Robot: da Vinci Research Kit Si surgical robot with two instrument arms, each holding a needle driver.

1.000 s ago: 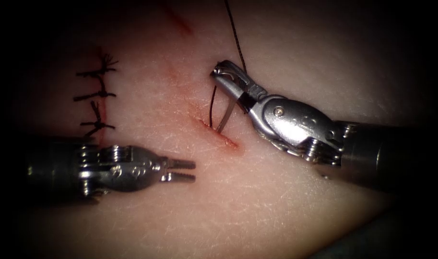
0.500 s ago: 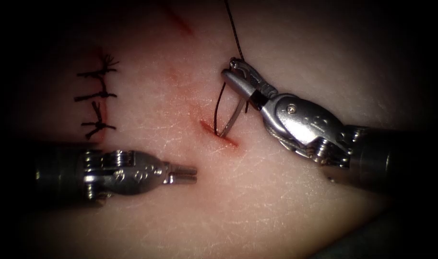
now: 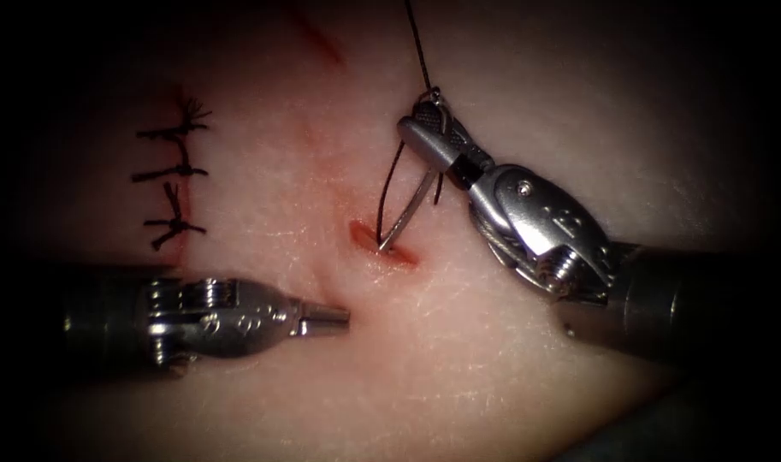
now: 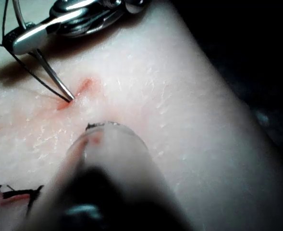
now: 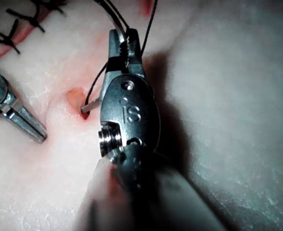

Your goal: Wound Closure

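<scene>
The right tool (image 3: 424, 128) is clamping the needle (image 3: 407, 210) near its thread end, jaws shut on it, with the needle's long axis slanting down and to the left from the jaws to the cut (image 3: 381, 244). The needle's point is sitting in the tissue (image 3: 458, 368) at the cut, at its lower-left lip; how deep it is going cannot be told. The thread (image 3: 388, 192) is looping from the swaged end at the jaws down toward the cut beside the needle, and another stretch is running up from the tool and out of the endoscope view.

The left tool (image 3: 326, 318) is lying low on the tissue, below and to the left of the cut, its tip pointing right toward it. Its jaws are pressed together and holding nothing. It is near the cut but not touching the needle; the tissue beside its tip is looking slightly dimpled.

So the needle is lying up and to the right of the left tool, and the right tool is the nearer arm, already gripping it.

Three finished stitches (image 3: 172, 175) are standing well off to the left, along another cut. Red fluid (image 3: 366, 233) is staining the cut's edges.

In the right wrist view the right tool's housing is carrying a stamped mark reading roughly "IS" (image 5: 130, 113); small stamped characters on the left tool are too small to read.
</scene>
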